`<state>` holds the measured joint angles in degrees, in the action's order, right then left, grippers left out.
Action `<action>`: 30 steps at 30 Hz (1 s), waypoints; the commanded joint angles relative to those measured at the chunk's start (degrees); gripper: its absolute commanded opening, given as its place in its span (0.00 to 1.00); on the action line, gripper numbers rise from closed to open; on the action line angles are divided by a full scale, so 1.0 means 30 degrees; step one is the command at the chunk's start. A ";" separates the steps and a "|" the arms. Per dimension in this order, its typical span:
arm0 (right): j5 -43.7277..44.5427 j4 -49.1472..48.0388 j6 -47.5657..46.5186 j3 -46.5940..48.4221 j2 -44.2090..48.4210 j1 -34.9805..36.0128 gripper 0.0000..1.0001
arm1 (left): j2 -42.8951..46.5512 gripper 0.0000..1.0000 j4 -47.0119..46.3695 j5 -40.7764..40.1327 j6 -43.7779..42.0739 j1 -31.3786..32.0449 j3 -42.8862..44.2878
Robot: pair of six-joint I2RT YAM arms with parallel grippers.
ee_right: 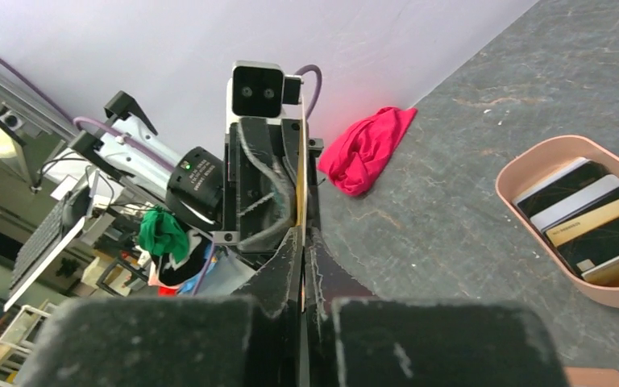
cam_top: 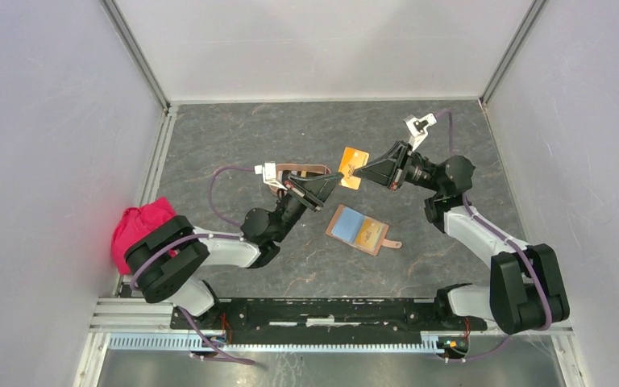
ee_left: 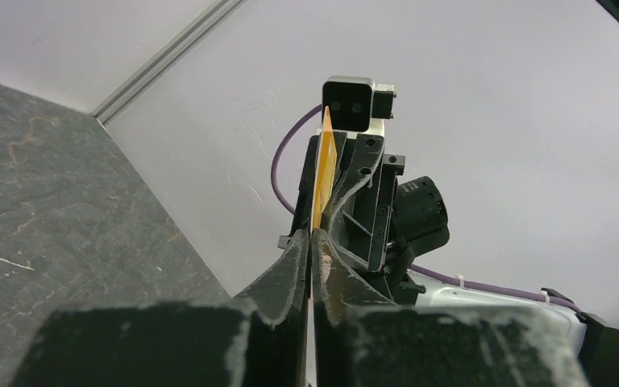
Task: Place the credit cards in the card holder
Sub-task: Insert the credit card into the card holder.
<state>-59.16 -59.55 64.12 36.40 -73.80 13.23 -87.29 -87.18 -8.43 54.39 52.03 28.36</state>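
Top external | orange card (cam_top: 353, 165) between tips | left pincer (cam_top: 338, 181), right pincer (cam_top: 357, 172) both grasping it

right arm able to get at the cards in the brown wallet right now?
Probably not yet: the right gripper is shut on the orange card, which the left gripper also pinches. The wallet lies uncovered nearby, so the way looks free once it lets go.

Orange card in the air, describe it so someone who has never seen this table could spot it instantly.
Look at the middle of the dark stone-patterned table, where the left gripper and right gripper meet tip to tip. The orange card is pinched between them. Unlike the cards lying in the brown wallet nearby, it is held aloft.
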 commanded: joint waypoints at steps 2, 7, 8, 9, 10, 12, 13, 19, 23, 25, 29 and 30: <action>0.0169 0.0245 -0.1703 -0.0304 0.0334 -0.0300 0.00 | 0.0685 0.34 0.0293 -0.0488 0.0186 0.0088 -0.0079; -0.1343 0.4197 -0.6489 -0.1141 0.1639 -0.1337 0.00 | 0.4998 0.94 0.9691 -0.0801 -0.4012 -0.0212 -0.0308; -0.1690 0.6005 -0.8072 -0.1276 0.1885 -0.1499 0.00 | 0.5865 0.99 1.3088 -0.0796 -0.5207 -0.0268 0.0263; -0.1952 0.7978 -0.9554 -0.1294 0.2080 -0.1589 0.00 | 0.6412 1.00 1.6080 -0.0700 -0.6199 -0.0429 0.0928; -0.2242 1.0734 -1.1317 -0.1244 0.2098 -0.1652 0.00 | 0.6782 1.00 1.9112 -0.0728 -0.6597 -0.0625 0.1575; -0.2444 1.5027 -1.4119 -0.1319 0.1908 -0.1710 0.00 | 0.6691 1.00 2.1978 0.0852 -0.6861 -0.1447 0.1956; -0.2284 1.6665 -1.4970 -0.1421 0.1824 -0.1749 0.00 | 0.6344 1.00 2.2428 0.2300 -0.6790 -0.1964 0.1860; 0.1239 1.9098 -1.4261 -0.2541 0.2313 -0.1917 0.00 | 0.2694 0.77 2.4618 0.4923 -0.5576 -0.2498 0.2754; 0.1073 1.6732 -1.1357 -0.4782 0.1740 -0.2105 0.00 | 0.1065 0.71 2.4379 0.4703 -0.5352 -0.2193 0.3153; 0.0915 1.5506 -1.0366 -0.5676 0.1277 -0.2177 0.00 | 0.0500 0.68 2.4517 0.4504 -0.5348 -0.2036 0.3486; 0.0924 1.5782 -1.0389 -0.5660 -0.0348 -0.2272 0.00 | -0.0832 0.64 2.4576 0.4522 -0.5189 -0.1721 0.4262; 0.0932 1.5827 -1.0424 -0.5622 -0.0622 -0.2253 0.00 | -0.1156 0.63 2.4562 0.4535 -0.5134 -0.1661 0.4471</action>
<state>-56.45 -8.88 30.83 19.11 -72.75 6.83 -88.12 -12.58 4.56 39.38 46.17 37.78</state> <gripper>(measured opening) 0.009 0.641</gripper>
